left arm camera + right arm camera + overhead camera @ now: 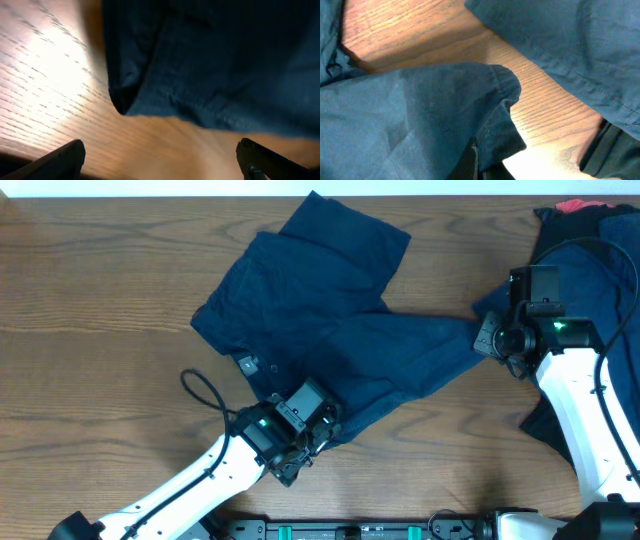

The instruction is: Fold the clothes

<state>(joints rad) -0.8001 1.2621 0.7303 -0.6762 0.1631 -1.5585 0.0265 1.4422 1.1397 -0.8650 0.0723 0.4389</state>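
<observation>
Nothing folded yet: shorts lie rumpled mid-worktop. Your left gripper stands open at their near hem. Right gripper sits at their right corner, pinching it. Heap is unsorted.

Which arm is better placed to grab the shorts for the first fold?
Right, probably. The right gripper sits at the leg tip of the shorts, and its wrist view shows that corner pinched in its fingers. The left gripper is open with the hem ahead, bare table between.
</observation>
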